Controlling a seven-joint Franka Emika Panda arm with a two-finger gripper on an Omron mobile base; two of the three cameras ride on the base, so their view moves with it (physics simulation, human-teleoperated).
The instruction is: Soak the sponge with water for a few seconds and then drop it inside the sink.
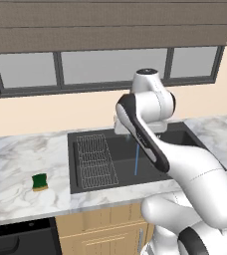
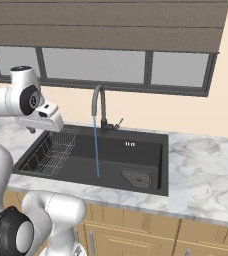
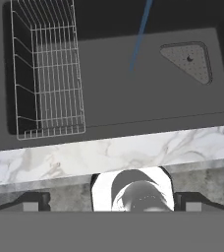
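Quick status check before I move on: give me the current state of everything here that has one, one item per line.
sponge: on the counter left of the sink, upright, green side up, not held.
water: running, a thin stream falling from the faucet into the basin.
faucet: on.
sink: holds no sponge; no pooled water visible.
wire rack: sitting in the sink's left part, empty.
gripper: open, holding nothing, above the sink's front edge.

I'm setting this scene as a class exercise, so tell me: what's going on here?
The tap is running: the water falls into the sink. The sponge lies untouched on the counter, left of the sink. The arm is raised over the sink with its end effector open and empty, looking down at the basin and the wire rack. Nothing is picked up yet.
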